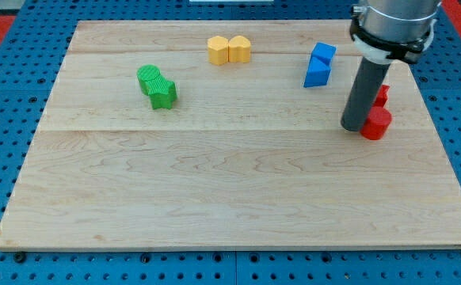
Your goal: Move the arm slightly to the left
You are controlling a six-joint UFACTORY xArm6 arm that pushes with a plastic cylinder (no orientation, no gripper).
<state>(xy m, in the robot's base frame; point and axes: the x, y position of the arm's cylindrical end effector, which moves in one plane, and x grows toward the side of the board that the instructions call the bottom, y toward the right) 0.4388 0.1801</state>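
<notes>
tip (352,127) resting just left of red block (376,123), touching | no hand fitted, nothing held | rod stiff, standing still at smooth worktop (215,190) | leftward path lying clear

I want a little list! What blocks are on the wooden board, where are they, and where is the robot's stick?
board: wooden board on a blue pegboard
green blocks: two touching, the view's upper left
yellow blocks: two side by side, the view's top middle
blue blocks: two touching, the view's upper right
red blocks: two at the view's right, partly hidden by the rod
my tip: right beside the nearer red block, on its left, seemingly touching
</notes>
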